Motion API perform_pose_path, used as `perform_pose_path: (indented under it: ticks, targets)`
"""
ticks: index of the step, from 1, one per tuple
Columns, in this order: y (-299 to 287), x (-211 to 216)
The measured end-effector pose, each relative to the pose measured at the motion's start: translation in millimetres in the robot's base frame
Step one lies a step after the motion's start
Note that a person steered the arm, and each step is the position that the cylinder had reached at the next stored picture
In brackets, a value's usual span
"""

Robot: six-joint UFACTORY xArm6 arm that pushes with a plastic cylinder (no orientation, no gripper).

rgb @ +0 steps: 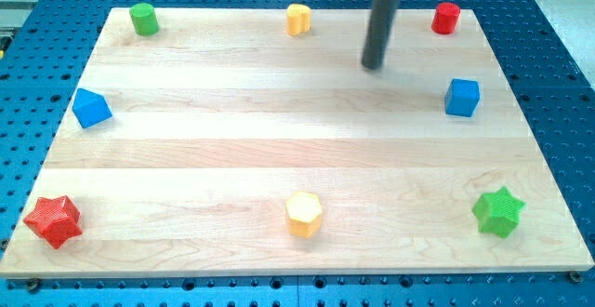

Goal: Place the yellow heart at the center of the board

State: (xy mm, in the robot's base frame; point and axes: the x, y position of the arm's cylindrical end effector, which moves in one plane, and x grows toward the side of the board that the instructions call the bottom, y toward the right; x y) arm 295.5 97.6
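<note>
The yellow heart (297,19) sits near the board's top edge, a little left of the middle. My tip (374,66) rests on the board to the right of the heart and slightly below it, apart from it. A yellow hexagon (304,214) lies near the bottom edge at the middle.
Wooden board (279,140) on a blue perforated table. Green cylinder (143,19) top left, red cylinder (446,18) top right, blue cube (462,97) right, blue block (91,108) left, red star (52,220) bottom left, green star (498,211) bottom right.
</note>
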Motion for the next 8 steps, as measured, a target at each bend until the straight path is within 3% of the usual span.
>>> perform_pose_path:
  ticks: [1,2,3,4,5,6,7,8]
  targets:
    - [-7,-75]
    - [-78,-99]
    - [-121,-94]
    - [-110,-14]
    - [-77,19]
    - [-69,-6]
    - [-39,2]
    - [-74,39]
